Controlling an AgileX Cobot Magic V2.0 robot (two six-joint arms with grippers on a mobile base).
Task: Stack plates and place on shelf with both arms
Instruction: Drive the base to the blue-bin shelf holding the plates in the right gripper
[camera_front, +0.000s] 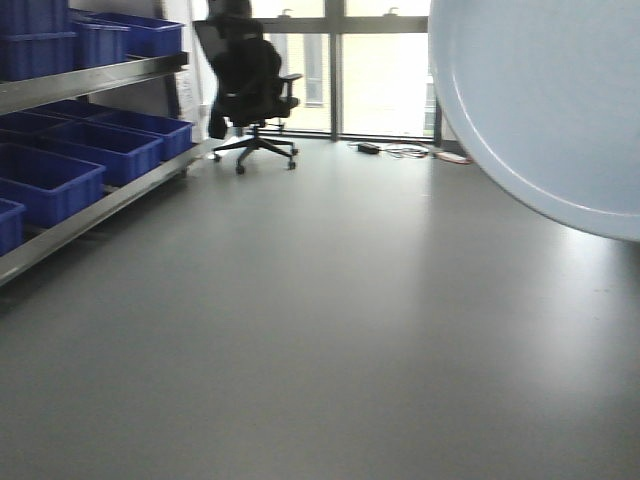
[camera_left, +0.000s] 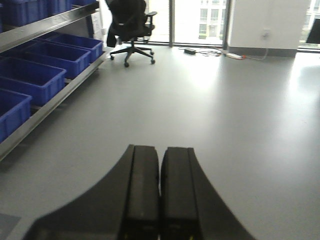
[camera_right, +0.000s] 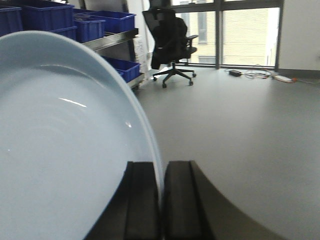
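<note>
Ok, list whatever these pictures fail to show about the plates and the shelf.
The plate: cut by the front view's top and right edges, by the right wrist view's left and bottom edges.
A second plate: in no view.
The right jaws, shut on the plate's rim: outside the front view.
The shelf: cut by the left edge; blue crates cover its tiers.

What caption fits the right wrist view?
Right gripper clamps the rim of a pale plate; office chair, blue crates behind.
</note>
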